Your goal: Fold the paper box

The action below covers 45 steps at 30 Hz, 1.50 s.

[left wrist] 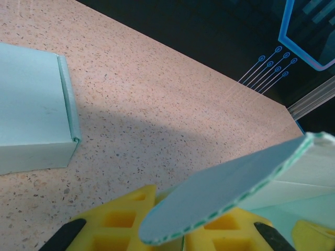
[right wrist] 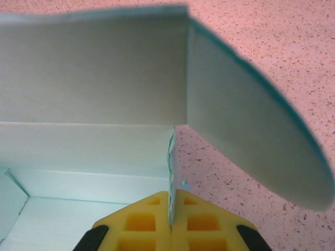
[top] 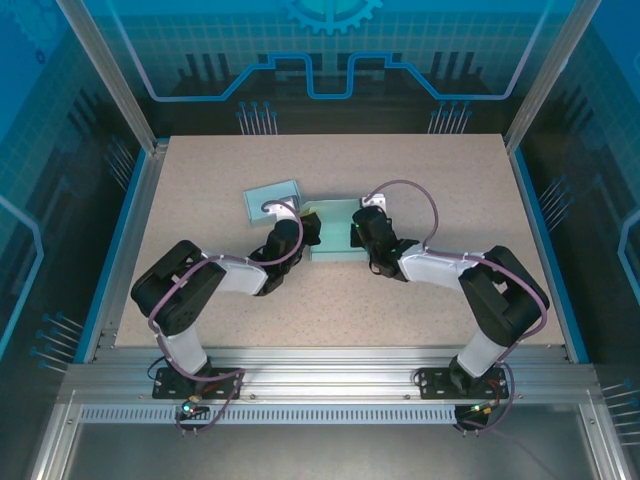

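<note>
Sandy brown with tiny dark specks, the flat surface (top: pixel 430 170) fills the middle of the room you look down on. Blue see-through walls (top: pixel 200 50) with bright line drawings stand all around it, and silver metal bars (top: pixel 105 75) hold them up. A blue strip runs along both sides of the surface.

Your pale green paper box (top: pixel 335 238) lies in the middle of the surface, between the two arms. It is open on top, with thin walls standing up.

Look at your right pincer (right wrist: pixel 171 201). Its yellow pads (right wrist: pixel 141 222) are pressed together on one thin wall of the paper box. A big round flap (right wrist: pixel 251 130) sticks out to the right of that wall, over the bare surface.

Now your left pincer (left wrist: pixel 167 217). Its yellow pads (left wrist: pixel 112 225) stand close together, and another round flap of the box lies across the gap between them. You cannot tell from here if they pinch the flap or not.

A second small pale green box, already closed (top: pixel 272 200), sits on the surface just behind the left pincer, near the open box but not touching it.
</note>
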Each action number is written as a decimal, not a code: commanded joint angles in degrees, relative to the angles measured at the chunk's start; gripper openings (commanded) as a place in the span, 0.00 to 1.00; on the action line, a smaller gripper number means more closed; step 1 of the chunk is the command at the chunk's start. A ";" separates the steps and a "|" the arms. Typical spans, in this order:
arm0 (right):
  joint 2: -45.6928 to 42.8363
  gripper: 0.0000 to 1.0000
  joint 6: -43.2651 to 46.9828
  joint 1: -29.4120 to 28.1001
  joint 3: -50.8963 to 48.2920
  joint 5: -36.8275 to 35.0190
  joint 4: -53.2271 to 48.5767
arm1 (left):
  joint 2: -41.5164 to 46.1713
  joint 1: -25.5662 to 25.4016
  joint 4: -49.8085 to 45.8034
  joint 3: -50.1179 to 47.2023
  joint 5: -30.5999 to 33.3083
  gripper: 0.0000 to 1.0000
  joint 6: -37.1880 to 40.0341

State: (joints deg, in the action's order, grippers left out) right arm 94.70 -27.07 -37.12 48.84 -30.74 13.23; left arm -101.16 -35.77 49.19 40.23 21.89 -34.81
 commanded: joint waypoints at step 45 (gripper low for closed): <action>2.86 0.00 -1.60 -9.86 -3.83 10.68 -2.29 | -5.58 -7.52 7.88 -4.76 -13.41 0.19 -3.57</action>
State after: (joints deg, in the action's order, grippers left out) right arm 94.50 -29.19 -41.21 46.44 -36.10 13.23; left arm -103.79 -37.82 61.49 35.38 23.88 -36.10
